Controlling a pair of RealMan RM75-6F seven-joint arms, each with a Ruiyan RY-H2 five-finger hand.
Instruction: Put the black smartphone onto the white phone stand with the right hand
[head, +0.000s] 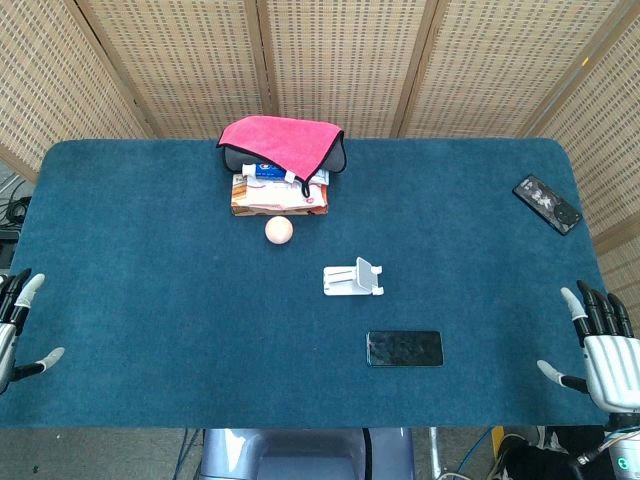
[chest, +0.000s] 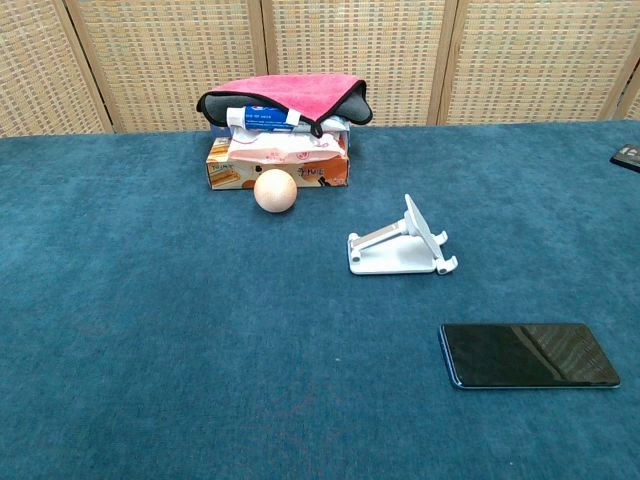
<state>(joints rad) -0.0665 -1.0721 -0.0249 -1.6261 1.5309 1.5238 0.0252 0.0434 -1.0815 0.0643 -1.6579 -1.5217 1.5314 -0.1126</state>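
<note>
Two robot hands hover at the near corners of a blue table (head: 150, 300), neither holding anything.

The right hand (head: 600, 350) is at about 4 o'clock from the table's centre, fingers spread and apart; the left hand (head: 15, 325) is at about 8 o'clock, fingers likewise spread. The black smartphone (head: 404, 348) lies flat, screen up, at 5 o'clock from the white phone stand (head: 352, 278), near it but apart. At 12 o'clock a pink cloth (head: 282, 136) drapes over a stack of boxes (head: 280, 193), with a small ball (head: 279, 230) just in front. A second phone (head: 547, 203) lies at 2 o'clock, well apart.
</note>
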